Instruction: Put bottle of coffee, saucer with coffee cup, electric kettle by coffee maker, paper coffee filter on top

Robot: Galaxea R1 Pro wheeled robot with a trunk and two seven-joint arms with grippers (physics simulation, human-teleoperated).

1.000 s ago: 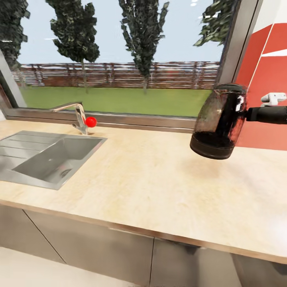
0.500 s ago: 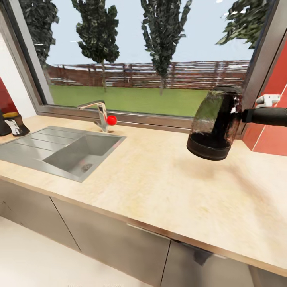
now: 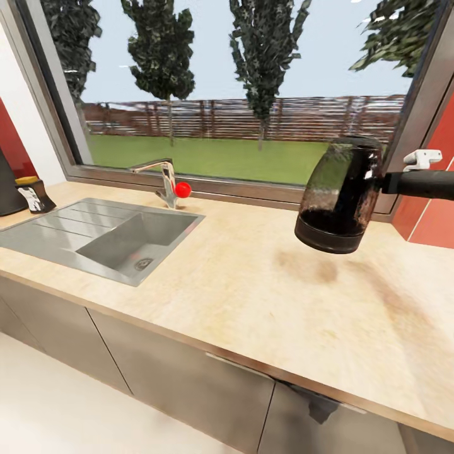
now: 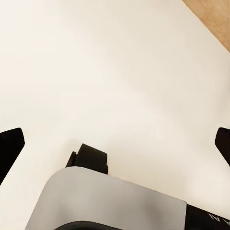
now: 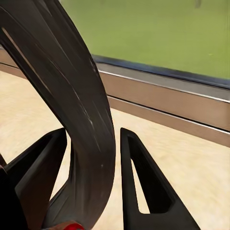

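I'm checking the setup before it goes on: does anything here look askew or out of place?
The kettle hangs tilted in the air above the countertop, held by its handle in the right gripper, not standing on anything. Nothing looks spilled or damaged. The coffee jar stands upright beyond the sink.

Light wood-grain countertop with sink

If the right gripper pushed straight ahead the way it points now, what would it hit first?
Beyond the electric kettle handle clamped in the right gripper, probably the kitchen countertop near the window sill; depth is unclear.
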